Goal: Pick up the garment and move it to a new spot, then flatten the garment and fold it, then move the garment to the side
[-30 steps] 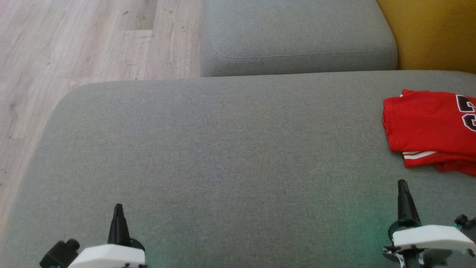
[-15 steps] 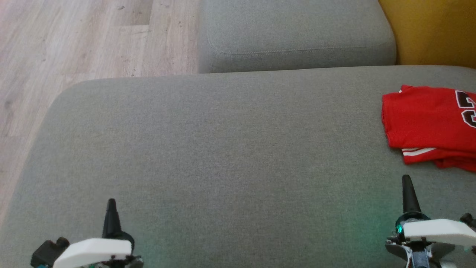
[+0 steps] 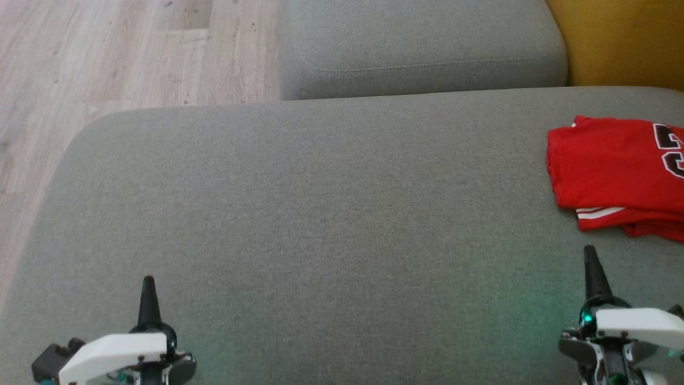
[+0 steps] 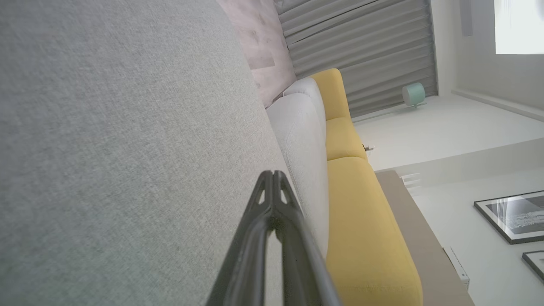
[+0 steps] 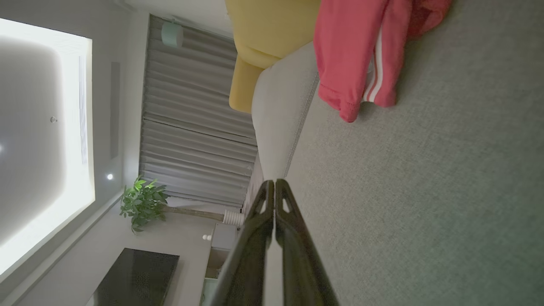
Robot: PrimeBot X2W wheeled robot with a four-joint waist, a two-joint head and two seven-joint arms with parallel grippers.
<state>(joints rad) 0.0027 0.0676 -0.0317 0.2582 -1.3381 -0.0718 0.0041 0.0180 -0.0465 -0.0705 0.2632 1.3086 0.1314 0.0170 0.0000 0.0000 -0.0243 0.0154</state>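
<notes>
While the left claw [image 3: 148,286] and the right claw [image 3: 589,256] hover over a grey sofa seat [image 3: 320,214], each with its two dark fingers pressed together and gripping nothing, the red garment [image 3: 609,166] lies folded on the right of the seat. It sits just ahead of the right claw and apart from it. White stripes show along its near hem, dark numerals on its top. Beyond the seat are a second grey cushion [image 3: 422,48], a yellow cushion [image 3: 625,37] and pale wood floor [image 3: 107,59].
</notes>
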